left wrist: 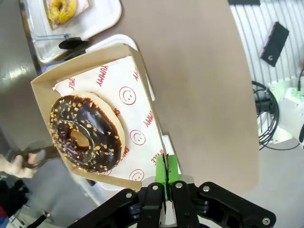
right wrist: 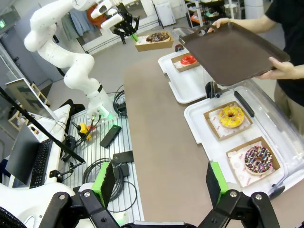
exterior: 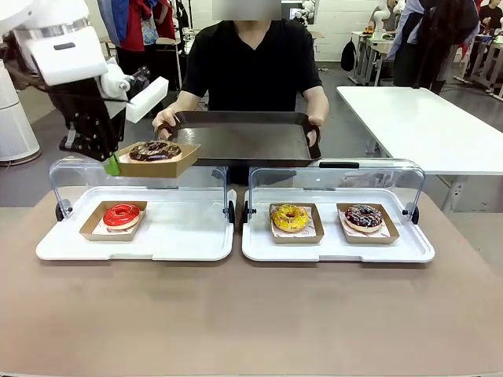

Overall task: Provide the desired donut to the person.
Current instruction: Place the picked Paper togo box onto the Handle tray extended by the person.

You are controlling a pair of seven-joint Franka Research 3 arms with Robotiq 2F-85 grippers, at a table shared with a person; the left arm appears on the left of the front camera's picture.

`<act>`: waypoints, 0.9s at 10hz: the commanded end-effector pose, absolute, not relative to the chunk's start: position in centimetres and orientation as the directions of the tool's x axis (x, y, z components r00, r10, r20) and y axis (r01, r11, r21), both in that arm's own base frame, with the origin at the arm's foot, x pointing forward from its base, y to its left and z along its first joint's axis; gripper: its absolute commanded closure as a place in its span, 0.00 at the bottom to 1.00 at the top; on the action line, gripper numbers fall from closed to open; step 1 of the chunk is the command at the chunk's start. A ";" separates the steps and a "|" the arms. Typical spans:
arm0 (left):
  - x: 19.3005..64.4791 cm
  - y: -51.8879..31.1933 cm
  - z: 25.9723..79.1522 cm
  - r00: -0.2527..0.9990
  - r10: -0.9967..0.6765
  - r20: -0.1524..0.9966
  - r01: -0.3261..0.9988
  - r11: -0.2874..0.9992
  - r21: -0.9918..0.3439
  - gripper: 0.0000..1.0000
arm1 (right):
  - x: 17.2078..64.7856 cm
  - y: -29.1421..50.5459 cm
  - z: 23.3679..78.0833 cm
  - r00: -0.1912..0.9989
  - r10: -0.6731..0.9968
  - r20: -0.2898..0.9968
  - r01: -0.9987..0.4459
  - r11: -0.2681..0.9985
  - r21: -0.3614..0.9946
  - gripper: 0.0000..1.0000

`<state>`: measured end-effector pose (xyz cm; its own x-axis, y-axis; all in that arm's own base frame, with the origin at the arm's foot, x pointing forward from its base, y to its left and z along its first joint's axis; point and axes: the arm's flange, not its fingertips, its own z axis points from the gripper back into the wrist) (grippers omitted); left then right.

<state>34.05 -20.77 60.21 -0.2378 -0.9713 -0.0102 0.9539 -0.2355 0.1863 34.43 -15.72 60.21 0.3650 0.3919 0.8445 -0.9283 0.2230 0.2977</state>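
Brown bench (exterior: 251,314) top runs between me and the person (exterior: 251,63), who stands at its far side holding a dark serving tray (exterior: 244,145) level, with a hand (exterior: 166,118) on each short end. I take that tray as my mark.

My left tool (exterior: 114,164) is just off the tray's left end, pads pinched together on the rim of a cardboard carton (exterior: 169,162). The carton hangs level in the air, one corner just beside the tray's left end; I cannot tell whether they touch. The chocolate donut (exterior: 155,150) with nut crumbs sits in the carton on printed paper.

On my side of the tray, two white display trays with raised clear lids rest on the bench. The left display tray (exterior: 181,243), under the tray's left end, holds a red donut (exterior: 121,214) in its own carton. The right display tray (exterior: 338,250), under the tray's right end, holds a yellow donut (exterior: 290,217) and, further right, a sprinkled donut (exterior: 363,216).

My right tool (right wrist: 160,179) hangs well back from the tray on my side of the bench, fingers wide apart and holding nothing.
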 end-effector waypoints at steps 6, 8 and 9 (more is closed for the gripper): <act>43.1 -29.2 64.6 -0.278 -0.961 -0.006 0.935 -0.271 0.229 0.99 | 34.4 -15.8 60.2 0.362 0.384 0.849 -0.930 0.218 0.298 0.00; 45.6 -32.6 65.1 -0.239 -0.970 -0.036 0.945 -0.241 0.222 0.99 | 34.4 -15.8 60.2 0.362 0.384 0.849 -0.930 0.218 0.298 0.00; 46.8 -34.0 64.8 -0.210 -0.977 -0.042 0.951 -0.214 0.222 0.99 | 34.4 -15.8 60.2 0.362 0.384 0.849 -0.930 0.218 0.298 0.00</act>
